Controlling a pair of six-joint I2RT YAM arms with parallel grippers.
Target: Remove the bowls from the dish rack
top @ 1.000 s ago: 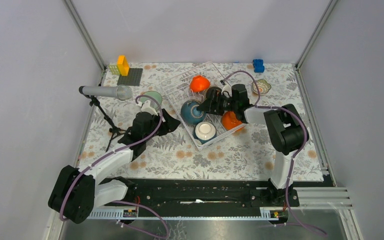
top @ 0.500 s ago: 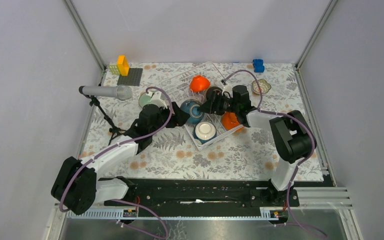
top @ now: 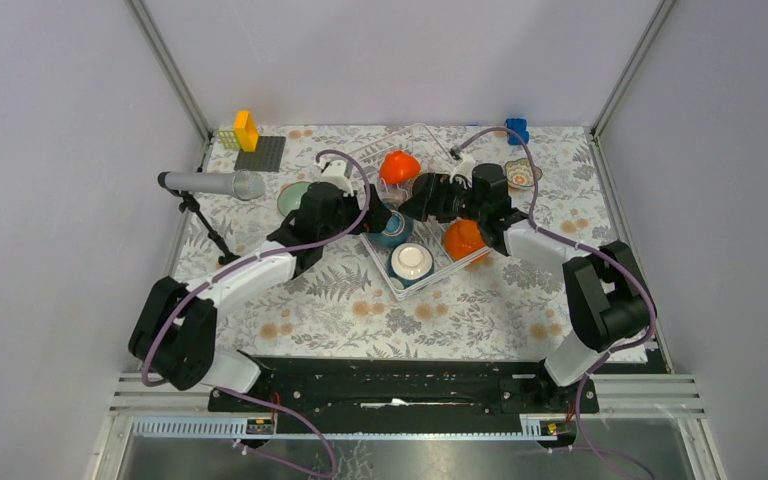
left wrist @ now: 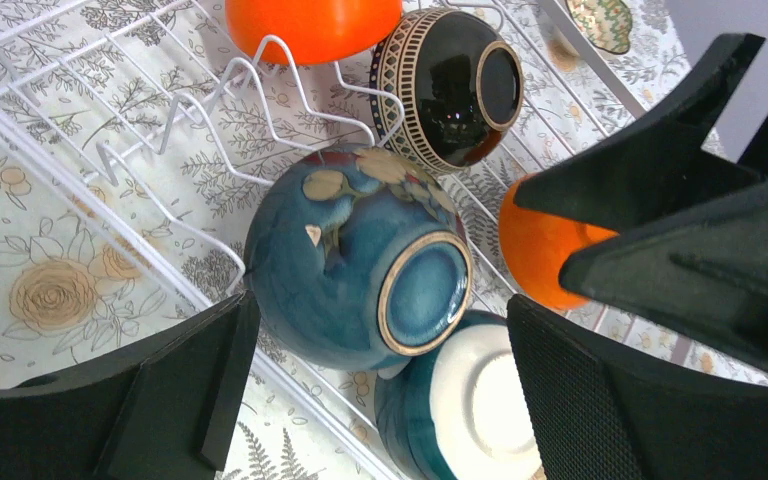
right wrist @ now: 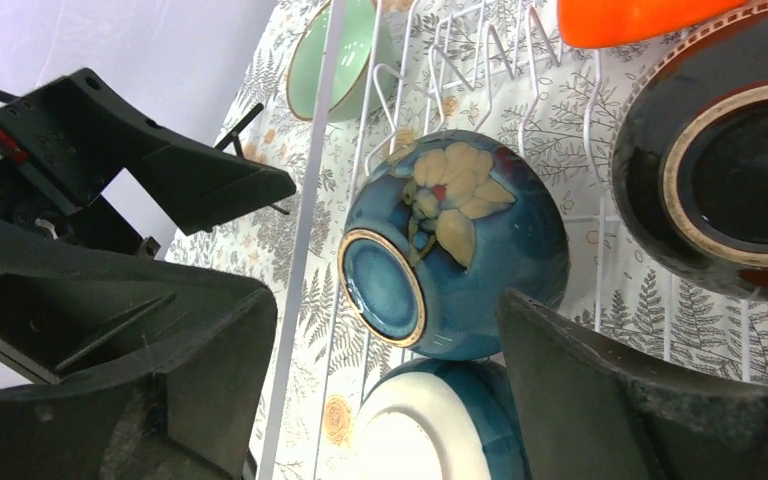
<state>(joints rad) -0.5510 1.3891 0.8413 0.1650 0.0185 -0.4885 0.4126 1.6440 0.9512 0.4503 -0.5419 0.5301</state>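
left gripper [left wrist: 380, 310] and right gripper [right wrist: 385, 300], both spread, flank one blue floral bowl [left wrist: 330, 250]; they may collide, shoving it into the black bowl [left wrist: 450, 85] at 1 o'clock.

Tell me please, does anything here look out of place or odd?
Yes. The left gripper and the right gripper both hang open around the same blue bowl in the dish rack, facing each other. Two arms at one bowl looks odd, and they may collide.
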